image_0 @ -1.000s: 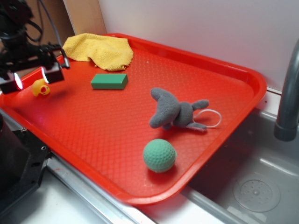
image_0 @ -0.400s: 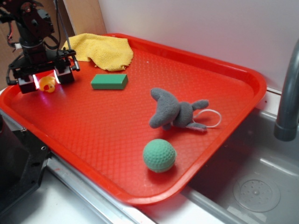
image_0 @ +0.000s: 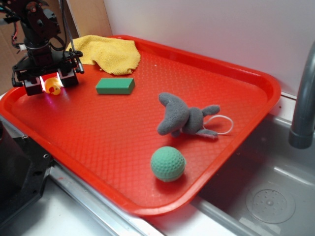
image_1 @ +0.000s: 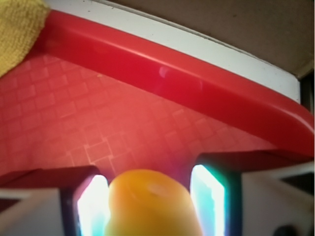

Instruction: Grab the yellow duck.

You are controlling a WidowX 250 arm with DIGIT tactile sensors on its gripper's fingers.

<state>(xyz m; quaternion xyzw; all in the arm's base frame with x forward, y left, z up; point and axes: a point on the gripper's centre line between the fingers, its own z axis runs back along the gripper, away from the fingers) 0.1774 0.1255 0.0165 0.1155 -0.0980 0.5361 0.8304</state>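
The tiny yellow duck point(image_0: 53, 86) sits on the red tray point(image_0: 266, 83) near its far left edge. My gripper point(image_0: 50, 83) is lowered over it, closed on it, with one finger on each side of the duck. In the wrist view the duck point(image_1: 152, 201) fills the gap between the lit pads point(image_1: 206, 196) of my gripper point(image_1: 150, 196). The left pad is at the duck's side, and the right pad is at its other side. The duck's beak is hidden.
A yellow cloth point(image_0: 106, 51) lies at the tray's back left, also in the wrist view point(image_1: 15, 29). A green block point(image_0: 115, 85), a grey plush toy point(image_0: 183, 118) and a green ball point(image_0: 168, 163) lie on the tray. A faucet point(image_0: 305, 98) and sink point(image_0: 270, 196) stand to the right. The tray rim point(image_1: 172, 73) lies just beyond the duck.
My gripper has moved right and down over the duck, so the duck now sits between the fingers. The fingers have drawn closer together.
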